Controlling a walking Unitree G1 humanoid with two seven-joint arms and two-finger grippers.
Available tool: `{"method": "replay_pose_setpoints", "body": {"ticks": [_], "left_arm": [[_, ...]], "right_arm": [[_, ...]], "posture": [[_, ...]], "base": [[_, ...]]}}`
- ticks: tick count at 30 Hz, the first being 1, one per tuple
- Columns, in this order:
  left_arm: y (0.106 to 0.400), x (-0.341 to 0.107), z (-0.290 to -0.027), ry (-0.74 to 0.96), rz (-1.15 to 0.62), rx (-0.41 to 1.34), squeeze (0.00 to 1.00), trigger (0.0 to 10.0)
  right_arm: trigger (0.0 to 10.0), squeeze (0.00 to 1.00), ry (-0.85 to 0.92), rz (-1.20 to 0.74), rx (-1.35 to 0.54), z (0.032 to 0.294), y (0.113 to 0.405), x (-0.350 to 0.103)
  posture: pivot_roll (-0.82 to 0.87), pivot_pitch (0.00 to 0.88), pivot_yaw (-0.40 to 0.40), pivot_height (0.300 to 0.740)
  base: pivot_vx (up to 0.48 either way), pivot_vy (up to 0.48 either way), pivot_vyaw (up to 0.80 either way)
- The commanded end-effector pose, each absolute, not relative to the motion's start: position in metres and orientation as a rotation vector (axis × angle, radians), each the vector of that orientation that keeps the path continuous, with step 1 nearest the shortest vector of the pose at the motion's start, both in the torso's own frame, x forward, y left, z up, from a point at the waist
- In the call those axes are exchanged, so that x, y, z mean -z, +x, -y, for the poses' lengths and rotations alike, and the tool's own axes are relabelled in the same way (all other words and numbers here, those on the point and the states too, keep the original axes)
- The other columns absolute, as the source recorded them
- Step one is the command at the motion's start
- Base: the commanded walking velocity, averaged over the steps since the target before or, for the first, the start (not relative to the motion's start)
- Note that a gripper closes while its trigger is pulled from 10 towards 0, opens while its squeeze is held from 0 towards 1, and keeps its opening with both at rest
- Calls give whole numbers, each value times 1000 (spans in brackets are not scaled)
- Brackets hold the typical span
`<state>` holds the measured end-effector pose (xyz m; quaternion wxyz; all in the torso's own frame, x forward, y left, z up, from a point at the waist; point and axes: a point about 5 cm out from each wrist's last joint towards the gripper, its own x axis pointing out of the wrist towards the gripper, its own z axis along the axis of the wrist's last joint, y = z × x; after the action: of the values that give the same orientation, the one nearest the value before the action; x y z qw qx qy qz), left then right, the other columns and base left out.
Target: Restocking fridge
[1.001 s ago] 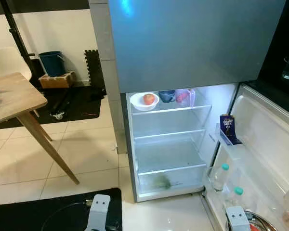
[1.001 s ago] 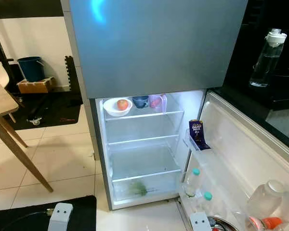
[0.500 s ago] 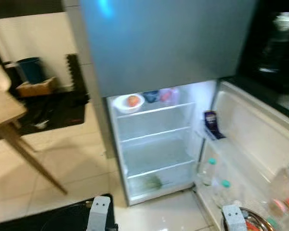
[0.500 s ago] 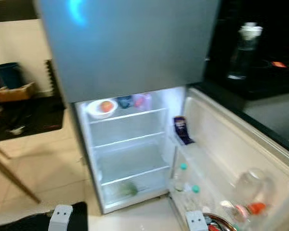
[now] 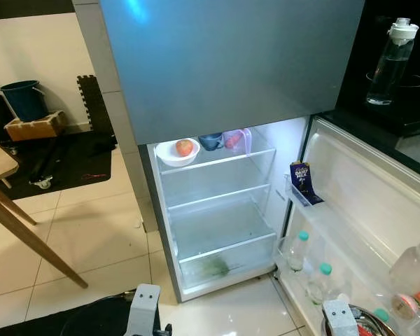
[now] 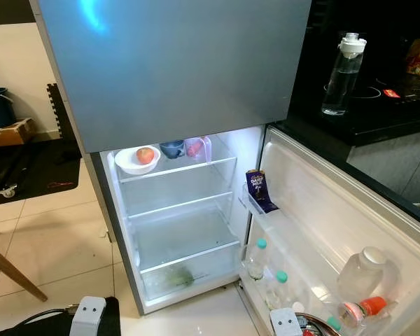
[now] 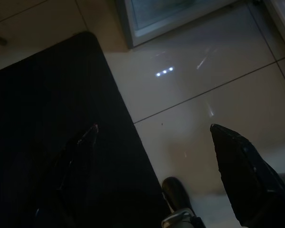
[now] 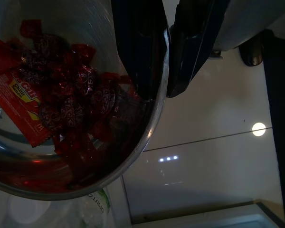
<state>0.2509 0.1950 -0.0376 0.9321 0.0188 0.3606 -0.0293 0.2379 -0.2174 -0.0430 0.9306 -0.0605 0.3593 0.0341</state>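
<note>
Fridge (image 5: 217,210), lower door swung wide for loading; shelves mostly bare.
Steel bowl (image 8: 133,156) of red-wrapped sweets, low beside the door's bottom corner (carried by its rim).
Right gripper (image 8: 167,71): pinching that rim.
Left gripper (image 7: 154,137): spread, idle above floor.

head views sharp, lit fridge interior (image 5: 217,210) glowing; wrist views dim, floor glare.

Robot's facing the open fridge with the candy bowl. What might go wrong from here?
The right tool pinches only the rim of the metal bowl, so it may tip and spill the red candies.
The top shelf already holds the apple bowl and blue cup.
The open door crowds the right arm.
</note>
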Motion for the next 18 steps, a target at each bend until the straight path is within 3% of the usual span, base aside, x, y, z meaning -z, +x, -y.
{"method": "replay_pose_setpoints", "body": {"ticks": [1,8,18], "left_arm": [[245,41,-199,47,-759,51,0,10000],[244,41,-199,49,-761,51,0,10000],[246,40,-199,60,-761,55,0,10000]], "right_arm": [[10000,0,-143,-716,-80,219,239,41],[10000,0,-161,-718,-81,218,239,41],[10000,0,-142,-716,-41,223,239,41]], "posture": [[-80,86,48,740],[-77,87,47,740],[-79,93,50,740]], "base": [[0,0,0],[0,0,709],[0,0,0]]}}
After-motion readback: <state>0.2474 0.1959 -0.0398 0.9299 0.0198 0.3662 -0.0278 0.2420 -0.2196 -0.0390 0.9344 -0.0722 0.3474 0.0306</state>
